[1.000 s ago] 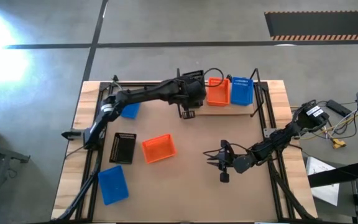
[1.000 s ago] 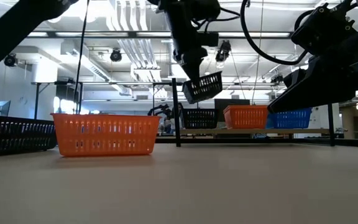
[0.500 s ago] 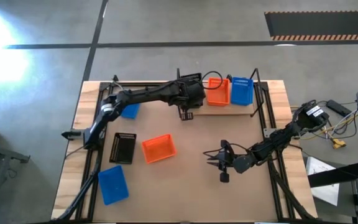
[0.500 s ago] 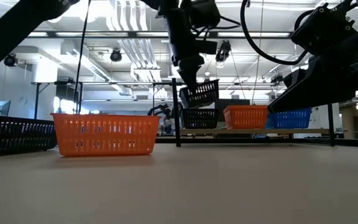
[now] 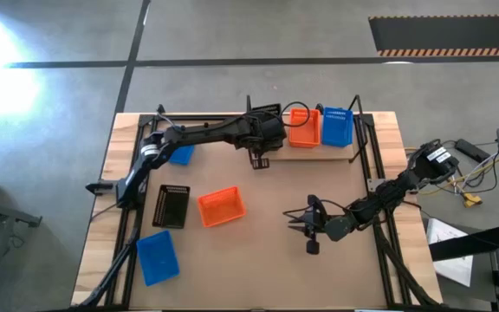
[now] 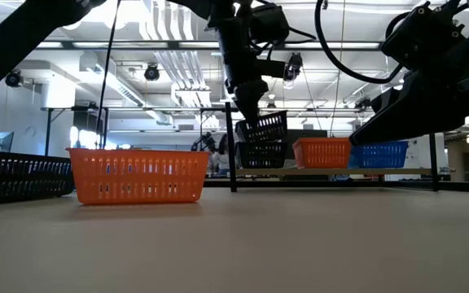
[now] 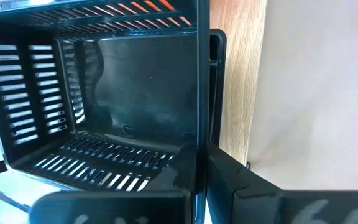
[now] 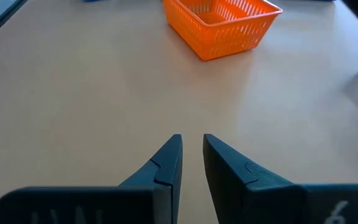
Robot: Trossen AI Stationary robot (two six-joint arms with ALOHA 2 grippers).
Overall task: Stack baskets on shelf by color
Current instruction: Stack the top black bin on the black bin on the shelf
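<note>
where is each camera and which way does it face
High view: above the table, looking straight down; both arms show, left gripper at the shelf, right gripper over bare table.
Low view: at tabletop height, looking level toward the shelf; arms enter from above.
Left wrist view: on the left arm, looking into the held black basket.
Right wrist view: on the right arm, past its fingers.
Shared: the orange basket appears in high, low and right wrist views.

Left hand (image 6: 253,124) clamped, right hand (image 5: 294,220) idle
</note>
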